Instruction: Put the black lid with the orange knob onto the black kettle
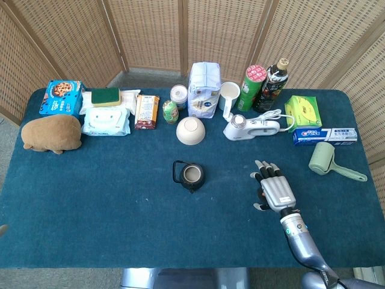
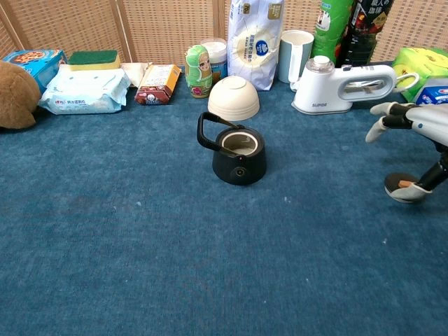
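- Your right hand (image 1: 274, 188) hangs palm down over the black lid (image 2: 397, 187), right of the table's middle; its fingers are spread and hold nothing.
- In the chest view that hand (image 2: 413, 133) arches above the lid, with the thumb tip down at the lid's right edge (whether it actually touches, you cannot tell) and the other fingertips raised clear.
- The lid lies flat on the blue table (image 1: 108, 198), its orange knob (image 2: 404, 183) just showing; from the head view your hand covers it.
- The black kettle (image 1: 189, 175) stands upright near the table's middle, well apart to the left of the lid, mouth uncovered and handle toward the far left.
- A white bowl (image 1: 190, 130) sits upside down just behind the kettle.
- A white handheld steamer (image 1: 251, 127) lies behind your hand.
- Of your left hand only a fingertip shows, at the head view's left edge.
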